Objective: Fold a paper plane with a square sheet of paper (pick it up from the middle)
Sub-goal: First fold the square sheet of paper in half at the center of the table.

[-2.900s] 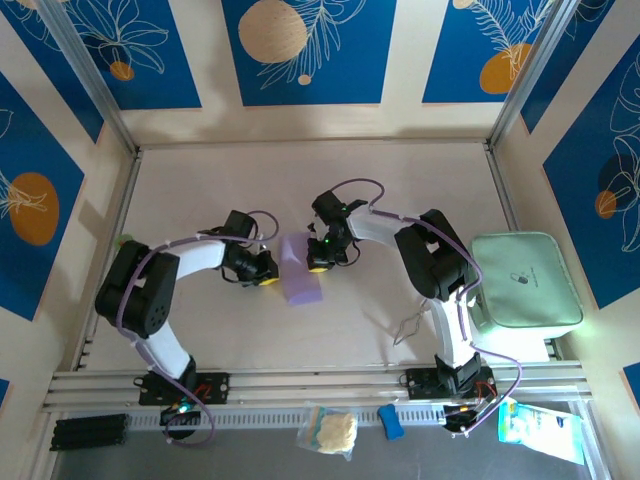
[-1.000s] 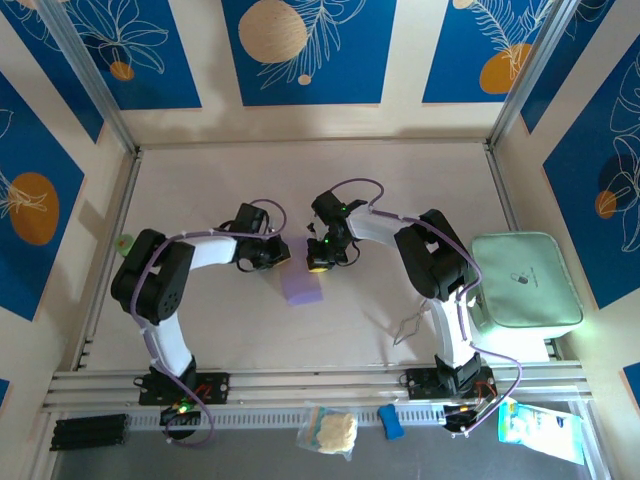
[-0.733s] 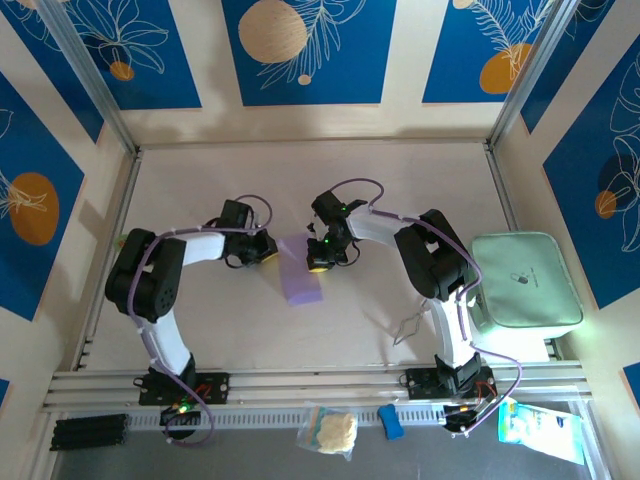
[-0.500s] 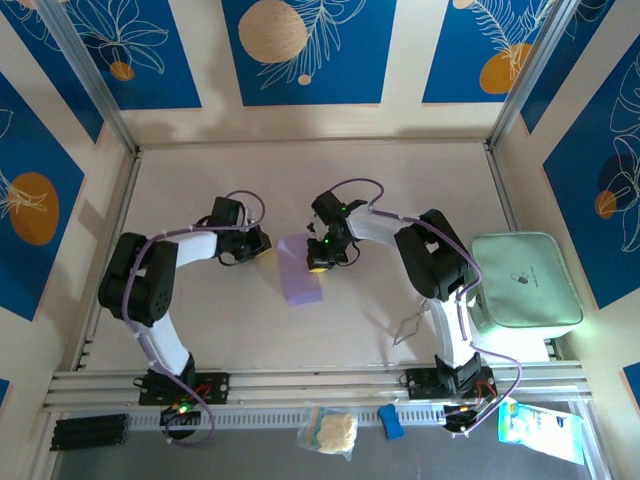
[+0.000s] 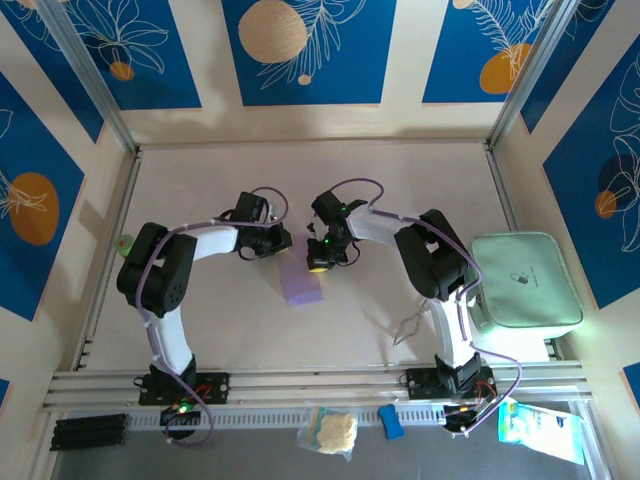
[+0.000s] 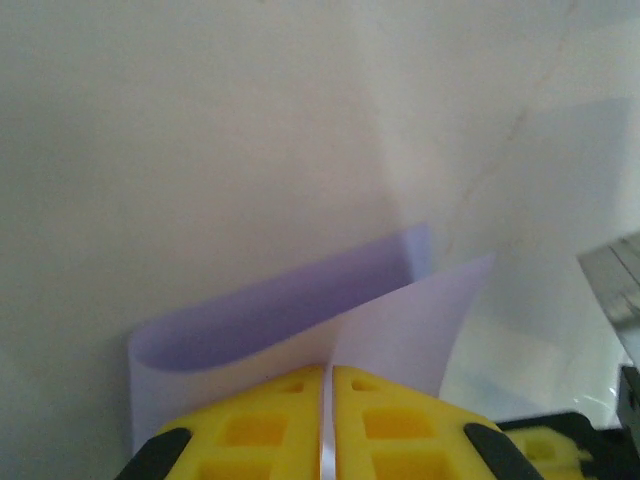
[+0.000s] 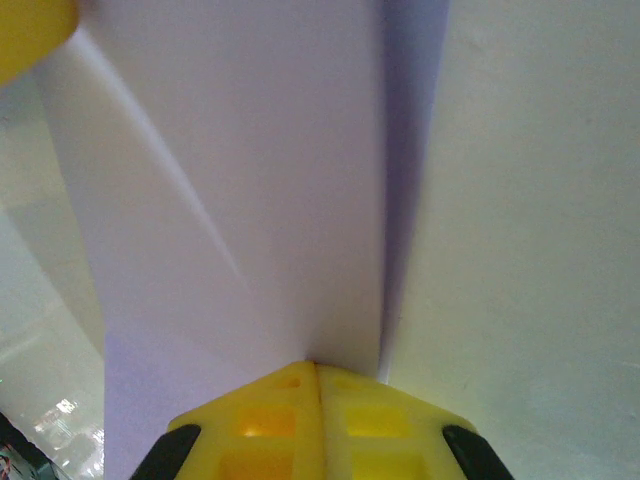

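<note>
Top external view: the square sheet of paper [image 5: 302, 286] lies doubled over near the middle of the table [image 5: 200, 170], a lavender strip running from 12 to 6 o'clock. The left gripper [image 5: 277, 243] meets its far end from about 10 o'clock, the right gripper [image 5: 318, 264] from about 2 o'clock.

On the left wrist camera the yellow fingers [image 6: 260, 430] stand almost together – only a thin pale sliver between them – touching a raised flap of the sheet [image 6: 400, 330], which curls open behind it. On the right wrist camera the fingers [image 7: 260, 420] are pressed tight on the paper [image 7: 250, 180] where a long crease runs in.

A mint-green tray [image 5: 525, 280] sits well apart, at the table's 3 o'clock edge.
</note>
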`<state>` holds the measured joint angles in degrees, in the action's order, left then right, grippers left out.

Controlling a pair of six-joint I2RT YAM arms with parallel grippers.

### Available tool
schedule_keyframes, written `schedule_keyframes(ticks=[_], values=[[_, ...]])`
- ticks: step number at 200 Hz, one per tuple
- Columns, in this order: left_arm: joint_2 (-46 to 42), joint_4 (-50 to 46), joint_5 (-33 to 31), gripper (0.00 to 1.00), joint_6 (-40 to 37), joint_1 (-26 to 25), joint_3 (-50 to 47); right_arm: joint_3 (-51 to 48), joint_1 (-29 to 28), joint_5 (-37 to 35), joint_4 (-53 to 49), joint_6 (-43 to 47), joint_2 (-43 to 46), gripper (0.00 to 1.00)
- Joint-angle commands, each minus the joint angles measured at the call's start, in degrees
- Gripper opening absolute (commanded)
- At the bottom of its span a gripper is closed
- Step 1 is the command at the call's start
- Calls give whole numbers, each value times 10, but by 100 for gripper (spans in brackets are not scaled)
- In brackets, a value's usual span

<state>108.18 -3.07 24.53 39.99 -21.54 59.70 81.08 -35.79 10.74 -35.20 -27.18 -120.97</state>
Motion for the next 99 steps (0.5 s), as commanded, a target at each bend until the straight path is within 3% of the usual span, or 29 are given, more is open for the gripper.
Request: schedule_keyframes(ticks=[1,59,99], values=[[23,-27,-14,12,-13,23,12,-58,21,-222,-86,11,-109,4],[40,-30,-49,12,-53,97,14,-55,23,-222,-84,21,-105,4],[-29,-38,-16,12,-46,108,12,-44,23,-217,-89,35,-99,4]])
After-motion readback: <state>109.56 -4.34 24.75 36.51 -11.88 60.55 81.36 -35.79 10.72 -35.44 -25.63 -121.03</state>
